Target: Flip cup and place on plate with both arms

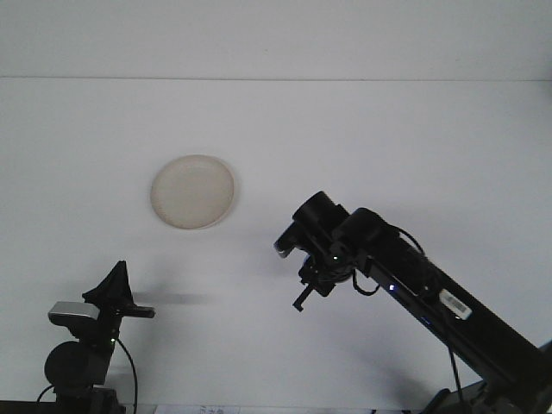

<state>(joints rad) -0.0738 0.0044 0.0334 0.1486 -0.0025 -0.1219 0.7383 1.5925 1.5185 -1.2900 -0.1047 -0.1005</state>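
Two grippers (pixel 297 250), fingers indistinct.

The wide white table (pixel 362 129) looks smooth and matt, with no grain or weave showing; it could be laminate or painted board, though the view is too washed out to tell. The round cream plate (pixel 192 191) has a dull, faintly mottled surface with a raised rim, more like unglazed plastic or pulp than shiny ceramic. The black right arm (pixel 431 297) appears to be hard plastic or coated metal with a satin sheen and a small white label. The black left arm (pixel 86 345) carries a silvery metallic block, lightly glossy.
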